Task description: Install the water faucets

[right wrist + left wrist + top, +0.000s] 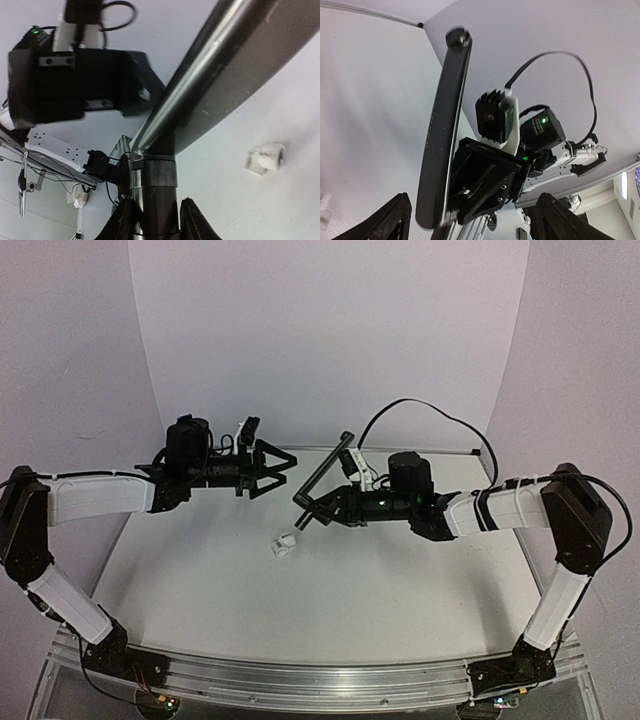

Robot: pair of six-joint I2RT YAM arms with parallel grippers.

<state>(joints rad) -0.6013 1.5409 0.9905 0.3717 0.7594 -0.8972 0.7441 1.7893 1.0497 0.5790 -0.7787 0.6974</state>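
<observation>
I saw the right fingers (192, 225) clamped on the short stub of the slim black faucet (322, 468), its long glossy rod tilted up above the desk (400, 590). The left fingers (276, 453) stood wide apart near the rod. The small white fitting (285, 543) lay on the desk below.

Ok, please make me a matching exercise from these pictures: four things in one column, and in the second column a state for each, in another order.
Things:
1. black faucet
2. white fitting
3. left gripper
4. right gripper

States:
A. lies alone on the table
B. open, holding nothing
C. held slanted in the air
D. shut on the faucet

Pairs: 1-C, 2-A, 3-B, 4-D
</observation>
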